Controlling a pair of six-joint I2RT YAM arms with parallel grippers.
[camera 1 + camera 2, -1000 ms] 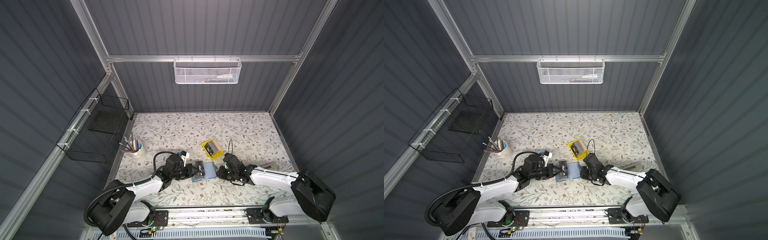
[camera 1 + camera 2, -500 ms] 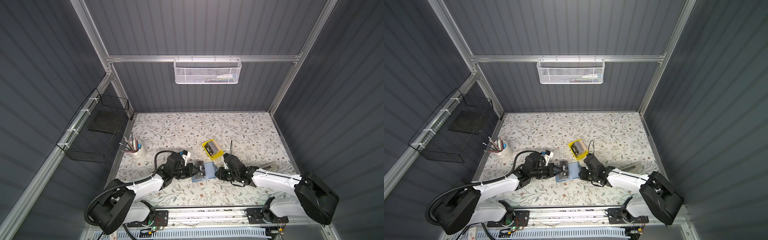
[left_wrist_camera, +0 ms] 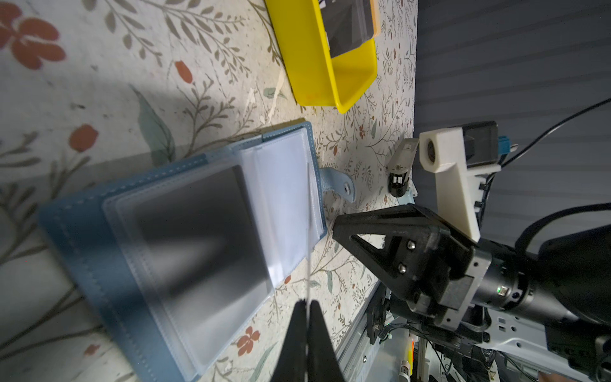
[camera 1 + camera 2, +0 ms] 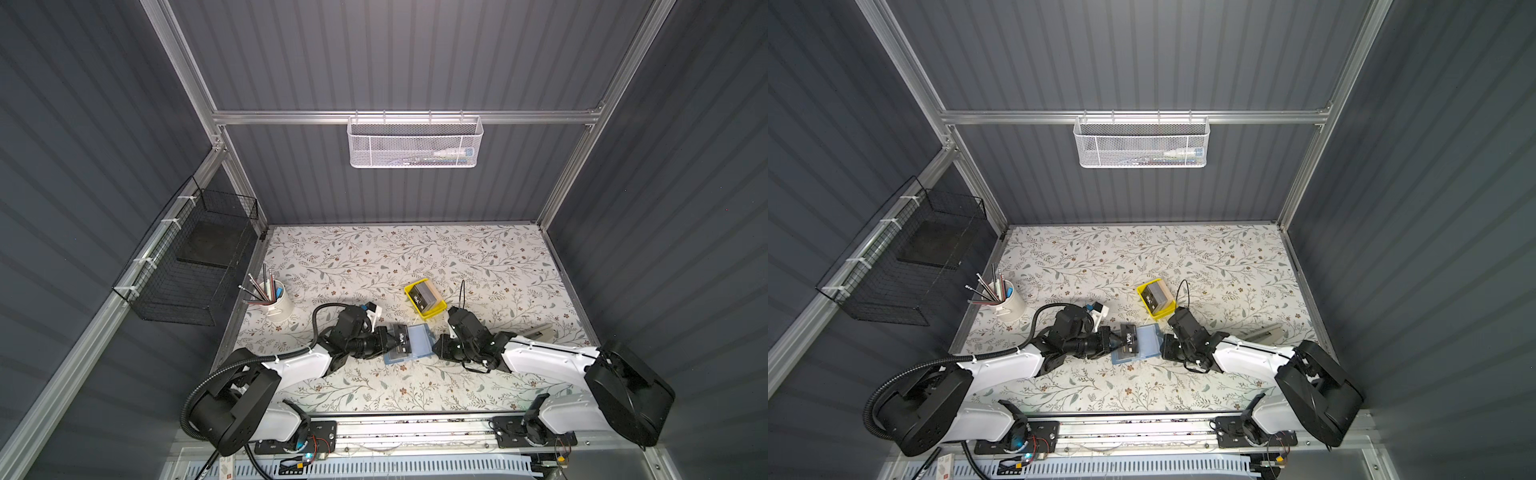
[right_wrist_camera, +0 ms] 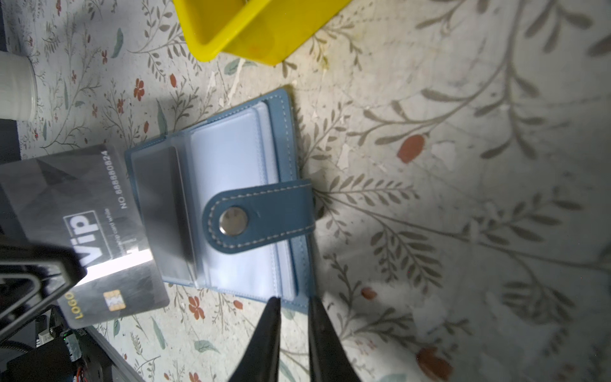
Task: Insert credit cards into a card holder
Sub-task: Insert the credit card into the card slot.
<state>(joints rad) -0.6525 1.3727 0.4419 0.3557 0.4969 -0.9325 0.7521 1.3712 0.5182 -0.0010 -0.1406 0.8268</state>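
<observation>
**A:** Card holder [image 4: 417, 341], position?
**B:** Open flat on the floral table [image 4: 374, 257], near centre, between both arms. Clear sleeves [image 5: 228, 155] face up, snap tab strap [image 5: 261, 215] on its right side. A dark rectangle shows through the left sleeve.
**A:** Left gripper [image 3: 307, 302]?
**B:** Fingers pinched tight on a black VIP credit card [image 5: 82, 211], held over the holder's left edge.
**A:** Right gripper [image 5: 294, 302]?
**B:** Tips at the holder's right edge, narrow gap between the fingers. Pinching the cover or only touching: cannot tell.
**A:** Spare cards [image 4: 422, 296]?
**B:** In the yellow tray [image 4: 433, 314], just beyond the holder.
</observation>
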